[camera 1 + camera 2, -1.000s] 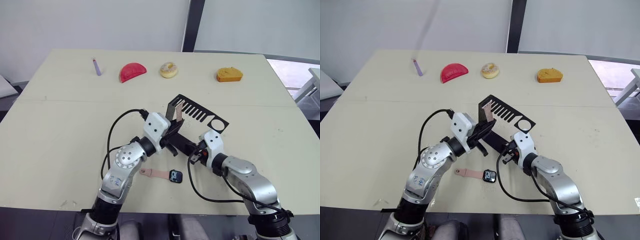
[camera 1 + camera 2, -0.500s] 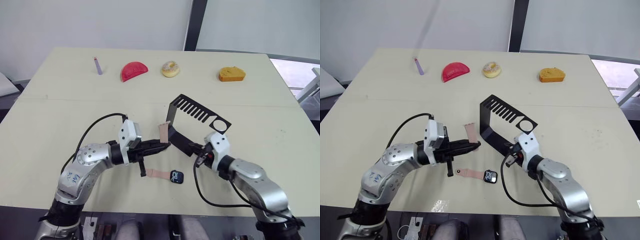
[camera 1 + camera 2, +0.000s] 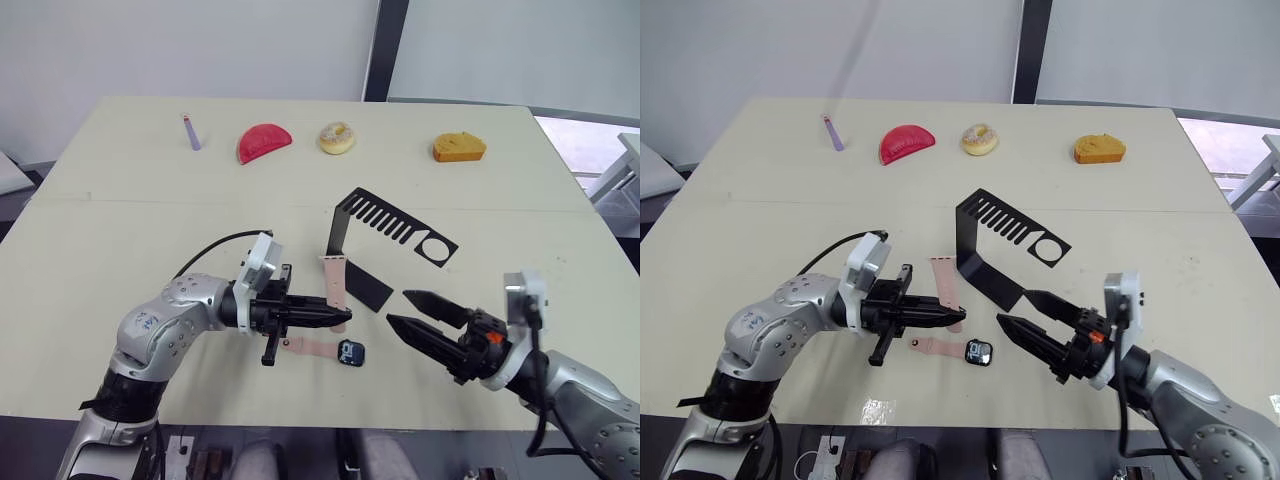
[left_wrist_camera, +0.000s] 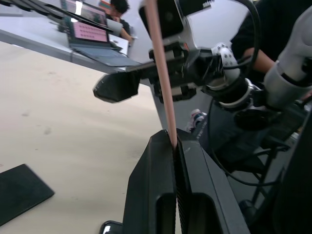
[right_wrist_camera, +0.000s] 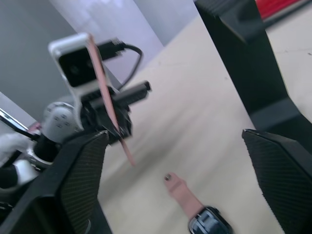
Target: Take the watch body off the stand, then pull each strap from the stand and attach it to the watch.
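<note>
The second strap (image 3: 336, 288) is clamped edge-on between the fingers of the left hand (image 3: 340, 314) and held upright above the counter (image 3: 120, 230), free of the stand (image 3: 380, 235), presumably so that its end can be brought to the watch. The watch body (image 3: 351, 352) lies flat on the counter just below that hand, with the first strap (image 3: 311, 347) already joined to its left side. The right hand (image 3: 408, 312) is held with its fingers apart, pointed toward the strap in the left hand, probably to grip it. The stand rests just behind, emptied.
</note>
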You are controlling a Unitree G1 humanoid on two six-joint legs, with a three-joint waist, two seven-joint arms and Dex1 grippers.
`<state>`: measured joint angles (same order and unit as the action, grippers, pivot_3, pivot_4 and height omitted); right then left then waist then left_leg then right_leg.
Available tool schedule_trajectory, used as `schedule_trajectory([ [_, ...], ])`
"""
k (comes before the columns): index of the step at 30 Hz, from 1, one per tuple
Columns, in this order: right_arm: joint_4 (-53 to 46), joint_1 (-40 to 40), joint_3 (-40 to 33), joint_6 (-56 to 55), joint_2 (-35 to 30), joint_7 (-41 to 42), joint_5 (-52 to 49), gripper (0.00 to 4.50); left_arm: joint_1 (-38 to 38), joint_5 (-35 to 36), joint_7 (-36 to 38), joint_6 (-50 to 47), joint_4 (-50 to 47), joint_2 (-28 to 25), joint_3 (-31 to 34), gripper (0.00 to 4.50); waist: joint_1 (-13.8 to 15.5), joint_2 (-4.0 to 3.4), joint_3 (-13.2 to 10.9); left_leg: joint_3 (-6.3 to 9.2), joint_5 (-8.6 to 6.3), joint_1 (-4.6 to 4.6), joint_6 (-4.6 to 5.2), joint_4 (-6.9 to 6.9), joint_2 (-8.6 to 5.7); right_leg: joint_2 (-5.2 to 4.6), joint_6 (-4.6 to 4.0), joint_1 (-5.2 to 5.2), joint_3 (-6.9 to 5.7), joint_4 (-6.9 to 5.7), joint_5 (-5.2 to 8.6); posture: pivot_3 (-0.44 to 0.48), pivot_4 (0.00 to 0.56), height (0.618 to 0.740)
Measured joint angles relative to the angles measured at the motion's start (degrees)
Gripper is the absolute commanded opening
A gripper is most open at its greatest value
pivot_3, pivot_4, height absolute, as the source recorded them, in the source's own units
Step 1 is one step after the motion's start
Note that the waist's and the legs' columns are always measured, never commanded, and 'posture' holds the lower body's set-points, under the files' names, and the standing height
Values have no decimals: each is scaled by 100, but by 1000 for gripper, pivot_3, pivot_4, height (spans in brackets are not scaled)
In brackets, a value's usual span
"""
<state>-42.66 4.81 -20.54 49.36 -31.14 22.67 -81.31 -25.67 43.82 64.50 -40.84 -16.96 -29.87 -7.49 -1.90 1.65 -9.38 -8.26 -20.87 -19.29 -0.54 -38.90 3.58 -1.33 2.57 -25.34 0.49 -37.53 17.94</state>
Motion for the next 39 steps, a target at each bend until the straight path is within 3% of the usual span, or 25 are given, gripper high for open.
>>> schedule_trajectory([
  [4,8,-461,295,-287,-166,-825,-978,4431,-150,-35,310,80,123,203,-308,0,12,0,0,1,0,-2,0,-1,-1,0,0,0,0,3,0,0,150,737],
  [13,6,-941,1067,-449,-362,-1439,-907,4431,-186,-96,437,79,248,235,-410,0,18,-1,0,5,1,-10,0,-1,1,-2,2,-4,-1,6,0,0,150,737],
  [16,2,-1005,1198,-463,-392,-1480,-775,3643,-199,-92,390,39,276,296,-405,0,17,-1,0,6,1,-11,0,-1,2,-2,2,-4,-1,7,0,0,150,737],
  [18,0,-1046,1289,-531,-392,-1489,-695,2652,-234,-92,374,12,328,349,-405,0,16,-1,0,6,1,-11,0,-1,2,-2,2,-4,-1,7,0,0,150,737],
  [39,-230,-833,1404,-904,-499,-1488,-685,2652,-510,-26,18,-274,367,615,-371,0,17,-1,0,8,1,-13,1,-1,2,-2,3,-4,-2,8,-1,0,150,737],
])
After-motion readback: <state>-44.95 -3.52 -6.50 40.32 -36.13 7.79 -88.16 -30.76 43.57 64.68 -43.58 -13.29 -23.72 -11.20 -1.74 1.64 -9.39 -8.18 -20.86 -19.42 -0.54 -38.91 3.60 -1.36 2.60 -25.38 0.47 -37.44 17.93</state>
